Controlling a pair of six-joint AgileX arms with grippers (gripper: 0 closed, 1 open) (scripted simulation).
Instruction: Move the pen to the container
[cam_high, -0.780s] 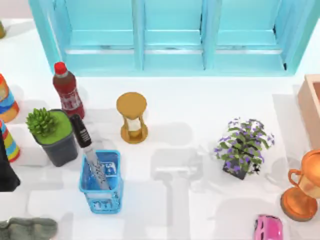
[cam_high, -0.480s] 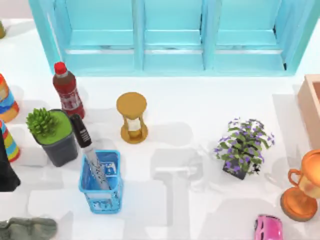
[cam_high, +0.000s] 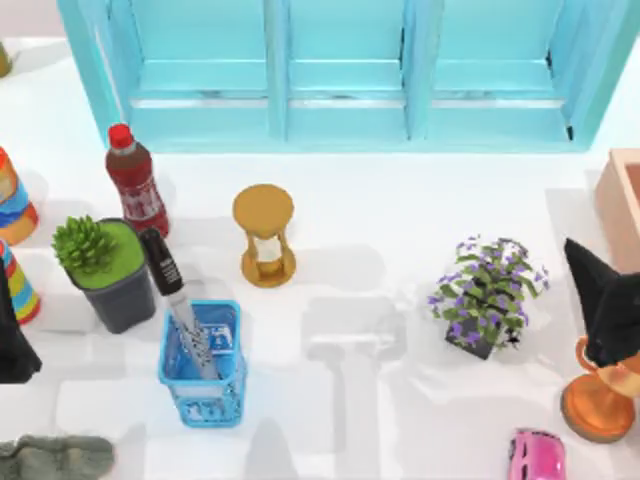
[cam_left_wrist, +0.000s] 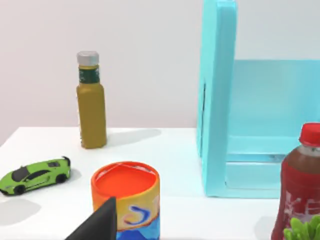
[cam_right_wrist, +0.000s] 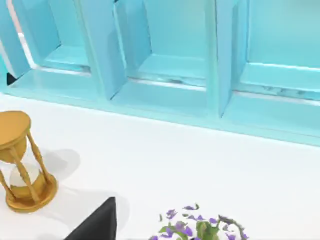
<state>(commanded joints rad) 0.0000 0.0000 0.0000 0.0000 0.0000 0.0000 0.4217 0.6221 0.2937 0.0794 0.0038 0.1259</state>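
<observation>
One change since the earlier frame: the right gripper (cam_high: 608, 305) has entered at three o'clock, below the container (cam_high: 622, 200); its fingers cannot be made out. The pen (cam_high: 178, 300) leans in the blue basket (cam_high: 203, 375), lettering unreadable.

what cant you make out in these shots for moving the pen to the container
- Peach-tan thick-walled container: top view's right edge cuts it off; inside unseen.
- Grey-barrelled, black-capped pen: lower end hidden inside the blue mesh basket.
- Right gripper, left gripper: dark shapes at the edges; fingers unreadable.
</observation>
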